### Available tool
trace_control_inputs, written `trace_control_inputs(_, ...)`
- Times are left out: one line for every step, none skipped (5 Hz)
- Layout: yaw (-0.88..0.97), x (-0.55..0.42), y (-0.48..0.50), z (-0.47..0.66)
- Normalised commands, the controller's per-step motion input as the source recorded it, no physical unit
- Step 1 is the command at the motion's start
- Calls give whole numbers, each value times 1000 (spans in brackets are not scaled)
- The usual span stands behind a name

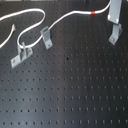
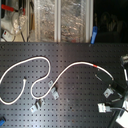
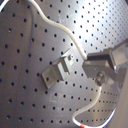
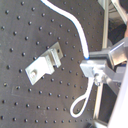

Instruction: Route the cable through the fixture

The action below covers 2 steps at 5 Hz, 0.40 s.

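Observation:
The white cable (image 1: 65, 19) snakes across the black perforated board from the first exterior view's left, and its red band (image 1: 92, 11) lies just short of my gripper (image 1: 115, 19). The gripper is shut on the cable past the band, at the first exterior view's top right. In both wrist views the fingers (image 3: 102, 64) pinch the cable (image 4: 75, 22), and a slack loop (image 4: 82, 102) hangs beyond them. A grey metal fixture (image 3: 57, 70) stands on the board right beside the gripper; it also shows in the second wrist view (image 4: 44, 62). The cable passes beside it, not through it.
Two more grey fixtures (image 1: 46, 36) (image 1: 21, 54) stand at the first exterior view's left, near the cable's loop (image 1: 22, 37). In the second exterior view the cable (image 2: 47, 62) curves over the board, and shelves with clutter (image 2: 60, 20) stand behind the board.

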Motion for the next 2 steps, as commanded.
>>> trace_control_inputs(0, -41, 39, 8)
trace_control_inputs(0, 20, 31, 1)
